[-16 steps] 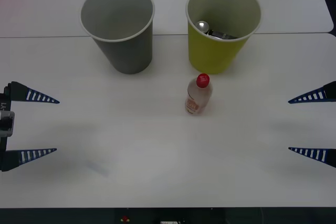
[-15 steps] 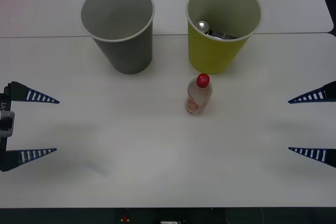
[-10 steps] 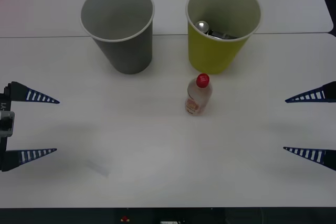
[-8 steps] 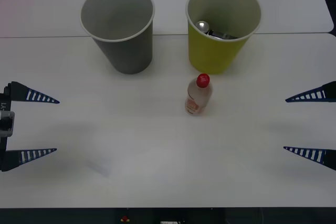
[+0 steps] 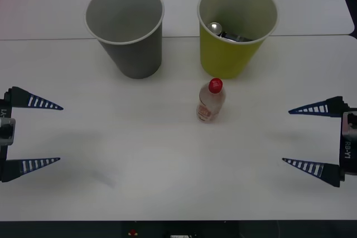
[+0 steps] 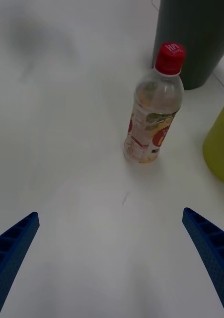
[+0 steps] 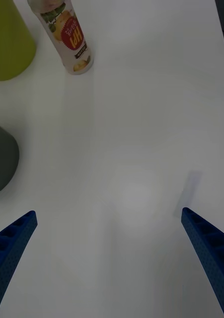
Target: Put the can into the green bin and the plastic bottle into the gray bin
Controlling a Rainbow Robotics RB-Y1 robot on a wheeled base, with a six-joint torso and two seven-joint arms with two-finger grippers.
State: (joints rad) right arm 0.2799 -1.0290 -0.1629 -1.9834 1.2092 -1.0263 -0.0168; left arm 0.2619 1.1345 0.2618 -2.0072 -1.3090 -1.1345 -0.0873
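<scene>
Bottle stands upright on the white bench, just in front of the green bin and close to its base, apart from it. Clear plastic, red screw cap with white lettering on top, white-and-orange label round the lower body with fruit art; liquid inside looks clear. It's shorter than both bins. From the right wrist view the bottle is centred ahead of that hand, with the gray bin behind it and a sliver of green bin at the side.

Can lies inside the green bin, on its side at the bottom: shiny round silver end facing the bin's left wall, dark body running toward its right wall. Green bin: yellow-green outside, pale rim, pale inside, tapered cup shape.

Gray bin sits beside the green bin on its left, same shape, gray inside, pale rim. Bins are near each other, not touching.

Right hand hovers over the bench at the right edge, open wide, blue ribbed fingers pointing toward the middle, well apart from the bottle, holding nothing.

Left hand sits at the left edge, also open wide and empty, well apart from everything. Its wrist view shows the bottle ahead, green bin and gray bin at one side.
</scene>
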